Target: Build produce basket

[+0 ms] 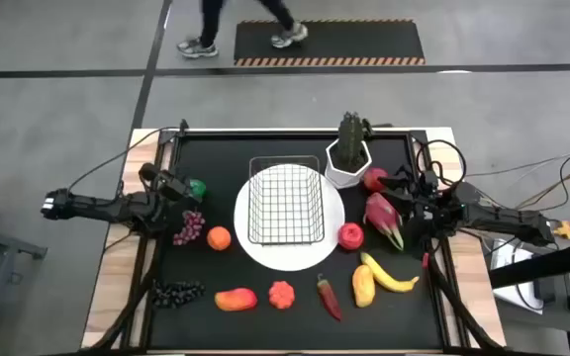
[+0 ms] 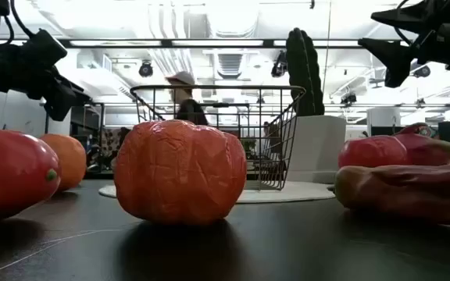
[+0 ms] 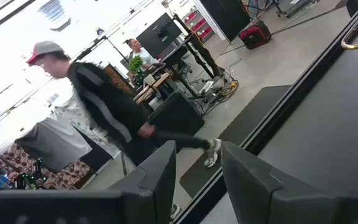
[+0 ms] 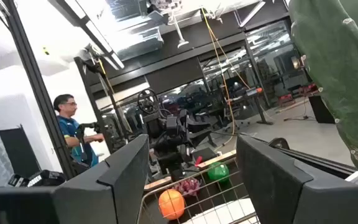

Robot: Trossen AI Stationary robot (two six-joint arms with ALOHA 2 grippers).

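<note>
Basket empty on its plate, produce spread around it

Basket (image 1: 286, 203), a dark wire grid, stands on the round white plate (image 1: 255, 245) at the middle of the black worktop (image 1: 226, 163), with nothing visible inside it. Left gripper (image 1: 178, 190) hovers at the worktop's left side beside the green piece (image 1: 198, 188), above the purple grapes (image 1: 189, 228) and orange (image 1: 219, 238); its fingers (image 3: 160, 177) stand slightly apart and hold nothing. Right gripper (image 1: 401, 185) hovers at the right side near the red apple (image 1: 375, 180) and pink dragonfruit (image 1: 384, 218), fingers (image 4: 129, 171) apart and empty. A second apple (image 1: 351, 236) lies just beside the plate. Along the near edge lie dark grapes (image 1: 177, 293), mango (image 1: 236, 299), a ribbed red fruit (image 1: 282, 295), chili (image 1: 329, 298) and banana (image 1: 389, 276). A cactus in a white pot (image 1: 348, 156) stands behind the basket. A person (image 3: 104, 102) walks past on the floor beyond
</note>
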